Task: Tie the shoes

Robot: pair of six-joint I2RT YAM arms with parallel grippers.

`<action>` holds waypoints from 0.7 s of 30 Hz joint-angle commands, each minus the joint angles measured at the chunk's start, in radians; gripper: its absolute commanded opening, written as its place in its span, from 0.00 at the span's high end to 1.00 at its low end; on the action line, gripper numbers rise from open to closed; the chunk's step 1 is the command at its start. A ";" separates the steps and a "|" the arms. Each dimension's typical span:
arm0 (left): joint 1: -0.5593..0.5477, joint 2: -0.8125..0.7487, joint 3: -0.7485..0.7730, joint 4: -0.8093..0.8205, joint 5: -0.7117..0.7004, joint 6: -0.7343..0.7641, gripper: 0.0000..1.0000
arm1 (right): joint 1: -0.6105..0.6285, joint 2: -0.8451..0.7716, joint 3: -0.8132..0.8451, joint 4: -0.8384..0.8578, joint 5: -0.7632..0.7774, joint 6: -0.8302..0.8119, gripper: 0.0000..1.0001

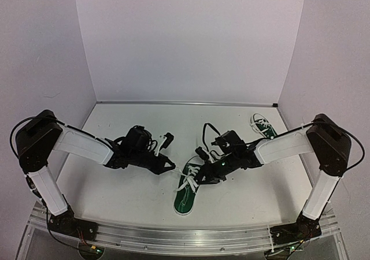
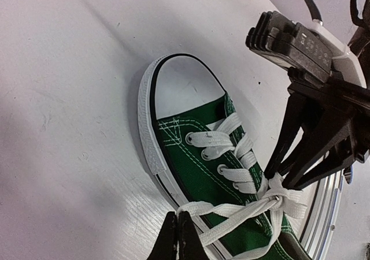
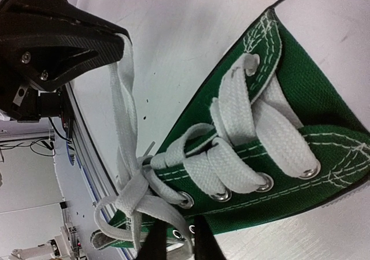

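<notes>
Shoes lie well apart in the top view: one dark green canvas sneaker [image 1: 186,193] sits front and centre, its twin [image 1: 263,126] at the far right. Left wrist: your left gripper [image 2: 177,231] is clenched on a flat white lace [image 2: 222,208] drawn taut from the loose knot [image 2: 276,197]; don't slacken it. Right wrist: your right gripper [image 3: 176,245] straddles strands beside that knot, whether grasping I cannot tell, so seat one deep before pulling.

Soft even light, purplish overhead (mostly the plain pale wall [image 1: 191,40]); faint shadows on the white tabletop [image 1: 133,190], wrist views' bottom edges blurry.
</notes>
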 commanded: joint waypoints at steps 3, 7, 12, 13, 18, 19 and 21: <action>0.008 -0.002 0.037 0.003 -0.015 0.010 1.00 | 0.004 -0.042 0.001 -0.021 0.054 -0.014 1.00; 0.009 -0.015 0.022 0.002 -0.062 -0.012 1.00 | 0.005 -0.095 -0.039 -0.024 0.095 0.005 1.00; 0.008 -0.040 -0.005 0.008 -0.131 -0.029 1.00 | 0.004 -0.142 -0.083 -0.024 0.138 0.028 1.00; 0.008 -0.042 -0.008 0.008 -0.139 -0.031 1.00 | 0.004 -0.146 -0.089 -0.024 0.143 0.031 1.00; 0.009 -0.042 -0.006 -0.016 -0.191 -0.040 1.00 | 0.005 -0.148 -0.113 -0.028 0.159 0.041 1.00; 0.010 -0.041 -0.006 -0.020 -0.195 -0.041 1.00 | 0.005 -0.148 -0.118 -0.029 0.162 0.042 1.00; 0.011 -0.042 -0.008 -0.023 -0.201 -0.044 1.00 | 0.004 -0.152 -0.130 -0.031 0.170 0.044 1.00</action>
